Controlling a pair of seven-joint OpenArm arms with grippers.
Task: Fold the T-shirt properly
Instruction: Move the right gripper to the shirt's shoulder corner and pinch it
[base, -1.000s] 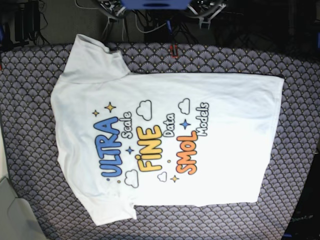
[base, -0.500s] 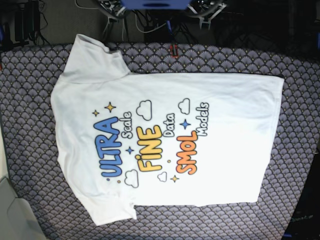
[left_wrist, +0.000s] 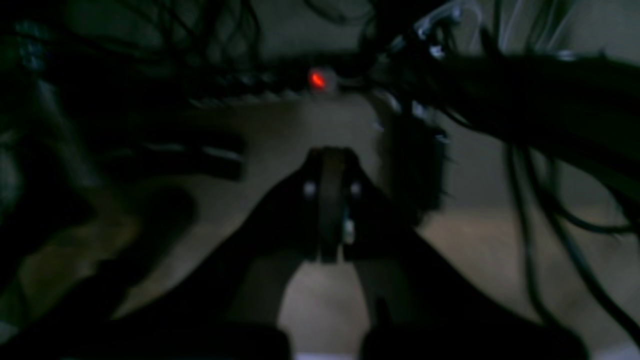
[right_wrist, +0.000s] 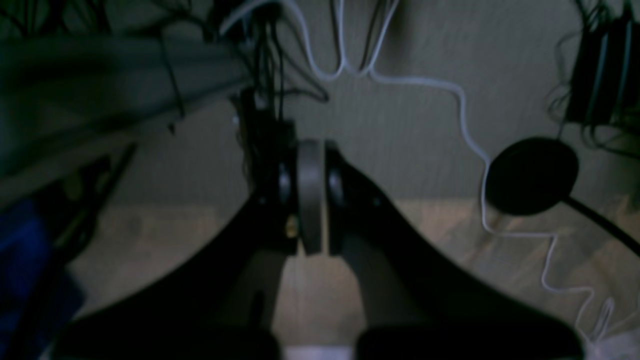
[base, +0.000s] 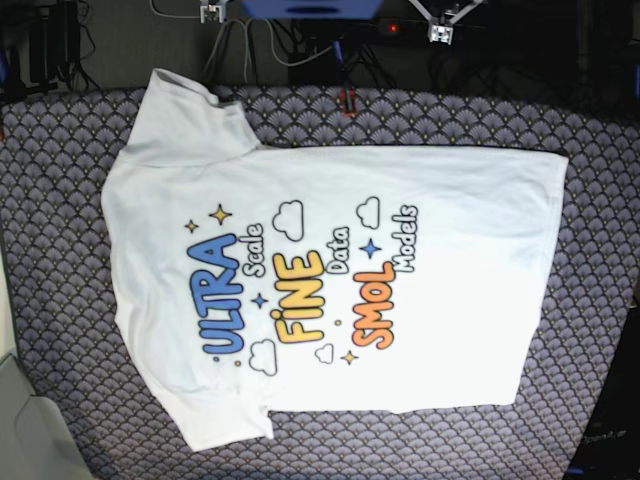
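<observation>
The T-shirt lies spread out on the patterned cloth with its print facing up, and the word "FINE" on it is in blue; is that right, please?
Not quite: the base view shows "FINE" in yellow. The rest holds: the T-shirt lies spread out on the patterned cloth, print facing up.

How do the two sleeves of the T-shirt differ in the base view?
The upper sleeve points up toward the robot, while the lower sleeve points down, away from it. The upper sleeve looks larger; the lower sleeve looks smaller. Both are plain white.
</observation>
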